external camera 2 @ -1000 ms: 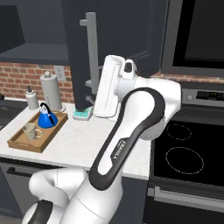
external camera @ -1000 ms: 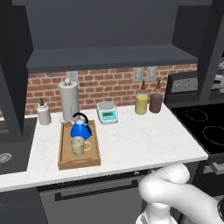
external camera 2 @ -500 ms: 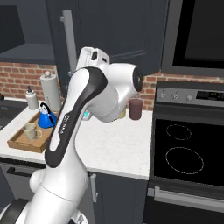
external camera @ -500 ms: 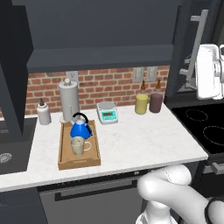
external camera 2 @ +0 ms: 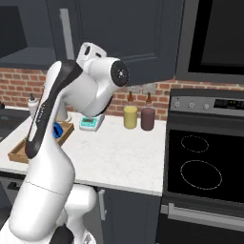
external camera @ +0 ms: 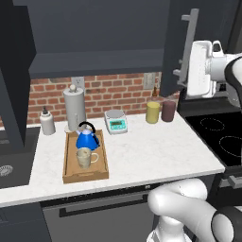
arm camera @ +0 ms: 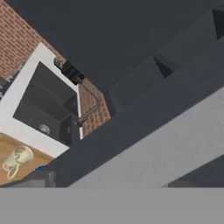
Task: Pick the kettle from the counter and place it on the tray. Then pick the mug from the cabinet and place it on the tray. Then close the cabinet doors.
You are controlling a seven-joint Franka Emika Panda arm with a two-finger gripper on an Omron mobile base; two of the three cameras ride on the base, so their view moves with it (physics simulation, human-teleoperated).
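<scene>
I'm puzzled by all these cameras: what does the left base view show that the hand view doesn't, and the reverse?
Left base view: a scale, a yellow jar, a dark-red jar and the stovetop. Hand view: a curved faucet over the sink. Both: the mug resting on the tray.

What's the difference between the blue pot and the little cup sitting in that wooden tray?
The kettle is bright blue and cone-shaped; the mug is beige and roughly cylindrical. The kettle has a black handle arching over its top, while the mug's handle sticks out at its side. The kettle looks taller, and stands nearer the brick wall; the mug stands in front of it. Both stand upright in the tray.
</scene>
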